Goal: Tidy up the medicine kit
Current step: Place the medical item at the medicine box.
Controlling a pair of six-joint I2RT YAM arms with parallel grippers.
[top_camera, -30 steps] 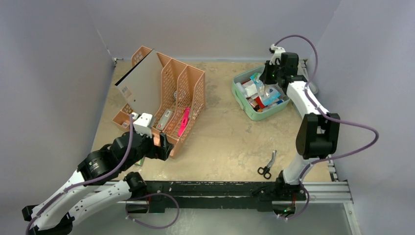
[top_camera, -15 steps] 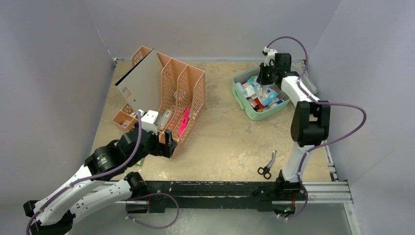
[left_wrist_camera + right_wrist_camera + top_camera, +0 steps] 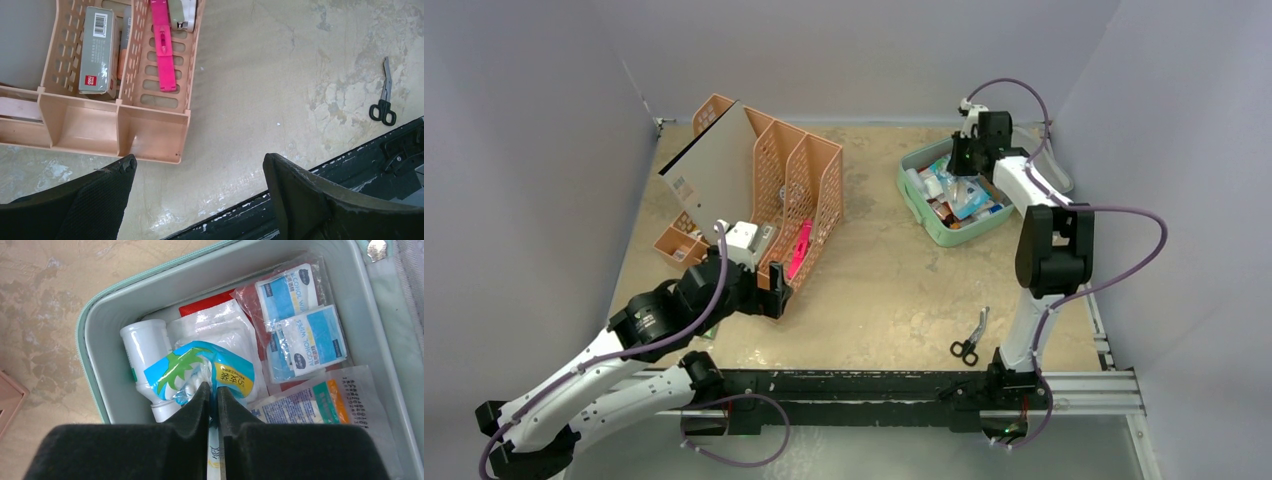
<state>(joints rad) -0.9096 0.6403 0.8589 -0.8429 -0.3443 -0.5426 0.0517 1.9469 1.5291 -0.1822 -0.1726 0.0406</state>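
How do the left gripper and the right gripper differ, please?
The left gripper is open and empty; the right gripper is shut on a blue and green packet. The left hangs over bare table by the orange file rack; the right is over the mint-green medicine kit. Both are black.

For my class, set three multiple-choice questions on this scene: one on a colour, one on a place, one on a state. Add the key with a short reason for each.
1. What colour is the medicine kit?
A red; B mint-green; C black.
2. Where do the scissors lie?
A inside the kit; B hanging on the wall; C on the table, near its front edge.
3. What state is the right tool in?
A shut on a blue-and-yellow packet over the kit; B open and empty; C shut on the scissors.
Key: 1 B, its wall and rim show mint-green. 2 C, they lie flat on bare tabletop. 3 A, its jaws are closed on the packet's edge in the right wrist view.
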